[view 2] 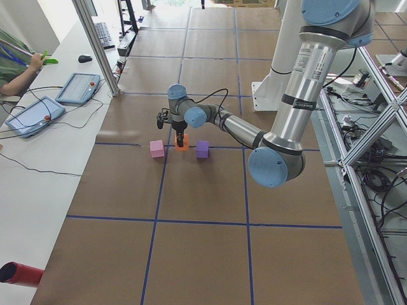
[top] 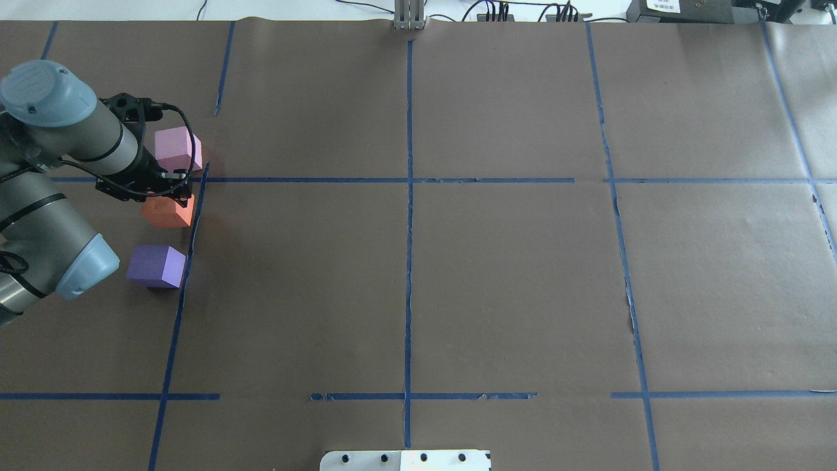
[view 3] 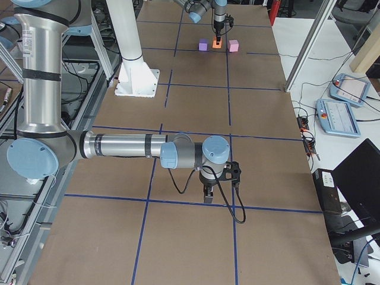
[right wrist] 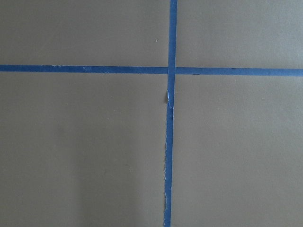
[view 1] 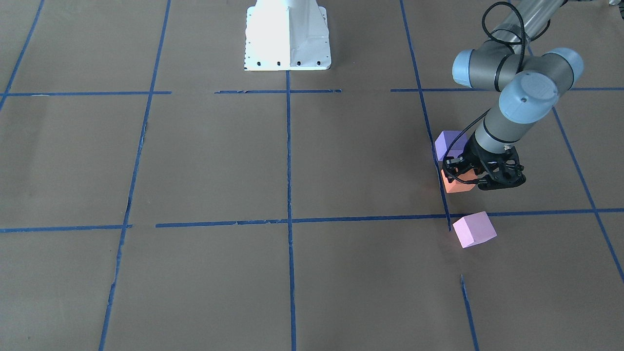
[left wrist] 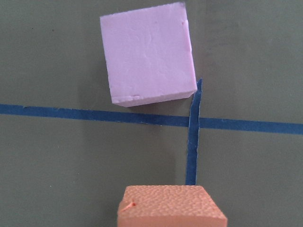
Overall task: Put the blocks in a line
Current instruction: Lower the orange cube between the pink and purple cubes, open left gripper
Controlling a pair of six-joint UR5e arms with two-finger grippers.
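Observation:
The orange block (view 1: pixel 456 186) is beside a blue tape line, between the dark purple block (view 1: pixel 447 142) and the pale pink block (view 1: pixel 474 229). Overhead, the purple block (top: pixel 155 265), the orange block (top: pixel 167 214) and the pink block (top: pixel 175 149) form a rough row. My left gripper (view 1: pixel 460 176) reaches straight down onto the orange block and appears shut on it slightly above the table; its fingers are hidden by its body. The left wrist view shows the orange block (left wrist: pixel 170 205) close below and the pink block (left wrist: pixel 147 54) beyond. My right gripper (view 3: pixel 208 196) hangs far from the blocks; I cannot tell its state.
The table is brown paper with a grid of blue tape lines (top: pixel 409 261). The white robot base (view 1: pixel 287 36) stands mid-table at the robot's side. Tablets (view 2: pixel 38 114) lie on a side desk beyond the table's edge.

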